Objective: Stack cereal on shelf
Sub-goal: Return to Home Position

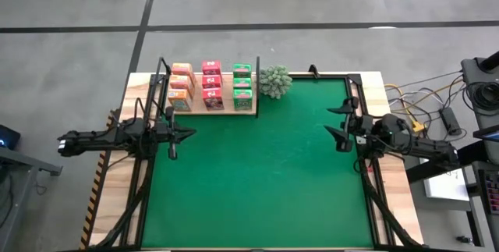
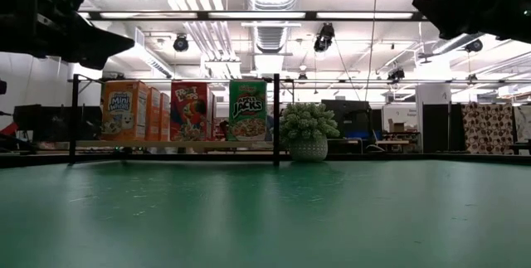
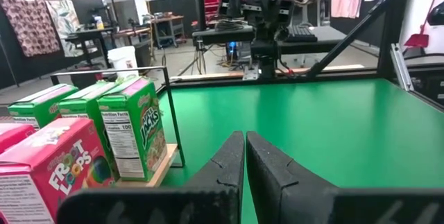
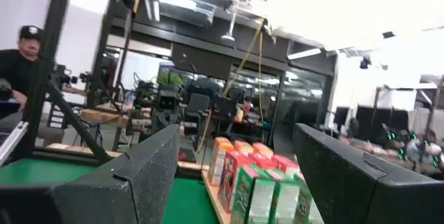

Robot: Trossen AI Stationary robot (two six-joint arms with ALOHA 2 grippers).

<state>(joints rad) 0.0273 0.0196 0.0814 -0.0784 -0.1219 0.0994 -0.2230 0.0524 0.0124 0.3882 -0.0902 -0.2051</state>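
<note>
Nine small cereal boxes stand upright on the light wood shelf [image 1: 212,110] at the mat's far left: three orange [image 1: 181,86], three pink-red [image 1: 211,86], three green [image 1: 242,86]. They also show in the low view [image 2: 191,111], the left wrist view [image 3: 135,127] and the right wrist view [image 4: 257,182]. My left gripper [image 1: 185,134] is shut and empty, held above the mat just near of the shelf. My right gripper [image 1: 334,121] is open and empty, above the mat's right side.
A bushy grey-green plant [image 1: 274,81] in a white pot stands on the mat just right of the shelf. The green mat [image 1: 257,182] lies bare between the arms. Cables lie beyond the table's right edge [image 1: 421,100]. A person [image 4: 17,64] sits beyond the table's left end.
</note>
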